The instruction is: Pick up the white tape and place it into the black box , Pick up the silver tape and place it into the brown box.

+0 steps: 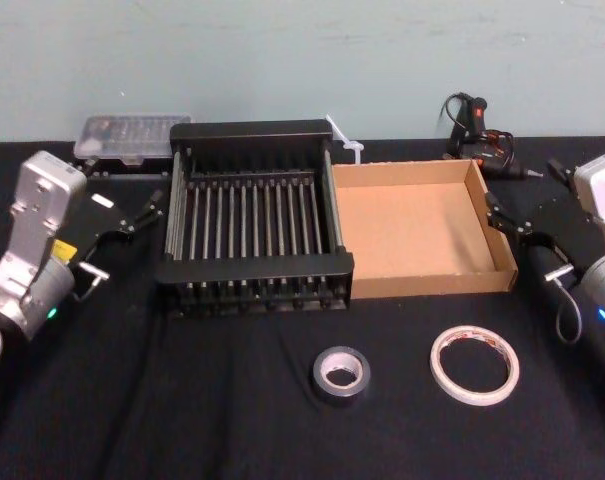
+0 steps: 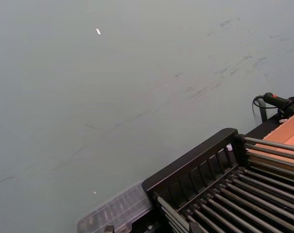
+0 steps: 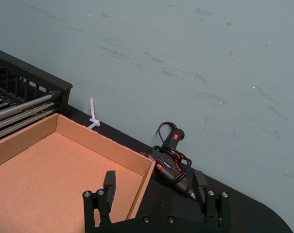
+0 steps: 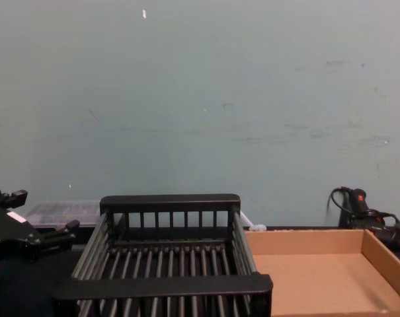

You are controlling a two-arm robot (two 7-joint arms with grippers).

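Note:
The white tape (image 1: 475, 397) with red print lies flat on the black table near the front, right of centre. The silver tape (image 1: 340, 395) lies flat just to its left. Behind them the black box (image 1: 257, 270) stands mid-table, with nothing in it. Against its right side sits the brown box (image 1: 422, 230), also holding nothing. My left gripper (image 1: 142, 210) hovers open beside the black box's left side, also seen as the left gripper (image 4: 44, 211). My right gripper (image 3: 155, 184) is open at the brown box's right wall (image 3: 144, 187), well behind the tapes.
A clear plastic case (image 1: 132, 135) lies behind the black box at the back left. A black glue gun with cable (image 1: 477, 125) rests at the back right, and a small white object (image 1: 344, 140) stands behind the boxes. A grey-green wall closes the back.

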